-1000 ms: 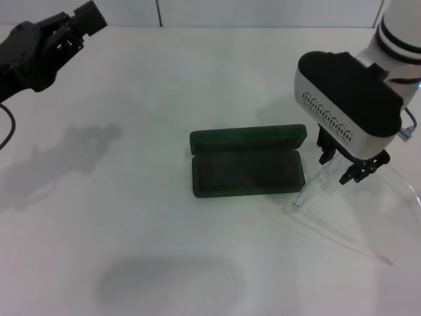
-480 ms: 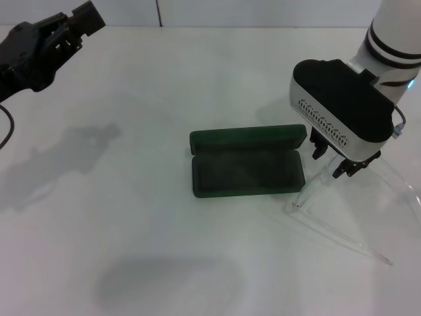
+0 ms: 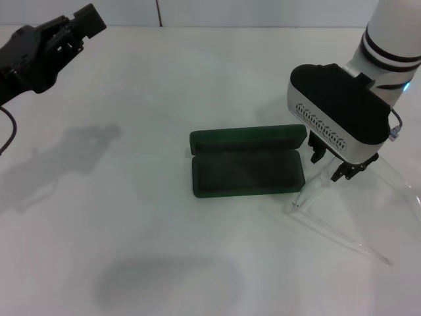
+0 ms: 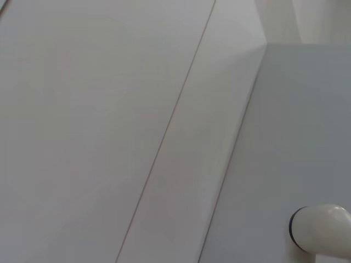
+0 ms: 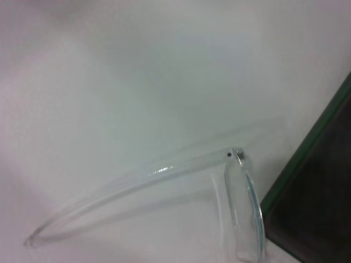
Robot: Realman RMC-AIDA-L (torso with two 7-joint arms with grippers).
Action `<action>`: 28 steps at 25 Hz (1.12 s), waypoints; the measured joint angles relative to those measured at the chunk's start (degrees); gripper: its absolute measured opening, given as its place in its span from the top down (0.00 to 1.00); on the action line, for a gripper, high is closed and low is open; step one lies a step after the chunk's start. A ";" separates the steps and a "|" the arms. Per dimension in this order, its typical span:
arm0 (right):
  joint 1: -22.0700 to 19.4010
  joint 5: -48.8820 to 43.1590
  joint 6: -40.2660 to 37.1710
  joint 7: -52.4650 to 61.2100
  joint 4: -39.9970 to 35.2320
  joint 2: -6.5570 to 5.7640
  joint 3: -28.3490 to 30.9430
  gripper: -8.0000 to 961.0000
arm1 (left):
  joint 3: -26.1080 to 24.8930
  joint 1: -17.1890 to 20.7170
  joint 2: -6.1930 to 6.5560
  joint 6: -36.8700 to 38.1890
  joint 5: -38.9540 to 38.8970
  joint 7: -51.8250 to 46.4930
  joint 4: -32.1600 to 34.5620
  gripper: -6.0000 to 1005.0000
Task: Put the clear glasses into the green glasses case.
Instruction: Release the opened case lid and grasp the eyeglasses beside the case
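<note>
The green glasses case (image 3: 247, 171) lies open at the table's centre, its lid (image 3: 248, 137) laid back on the far side and its dark lining empty. The clear glasses (image 3: 342, 234) rest on the table just right of the case, with one long temple arm running toward the front right. My right gripper (image 3: 332, 164) hovers open over the end of the glasses nearest the case, with nothing between its fingers. In the right wrist view the clear glasses (image 5: 164, 170) lie beside a corner of the case (image 5: 321, 203). My left gripper (image 3: 66, 33) is parked high at the far left.
The white table (image 3: 131, 230) carries shadows of the arms at the left and front. A pale wall with a seam runs along the back edge. The left wrist view shows only blank pale surfaces and a white rounded part (image 4: 321, 233).
My right gripper has dropped a little and drifted left toward the case. The glasses, the case and the left arm have stayed where they were.
</note>
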 joint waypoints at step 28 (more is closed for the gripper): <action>-0.10 2.51 1.44 0.68 1.42 0.00 -3.21 0.72 | 0.00 0.52 0.03 0.19 0.00 1.95 -1.88 0.93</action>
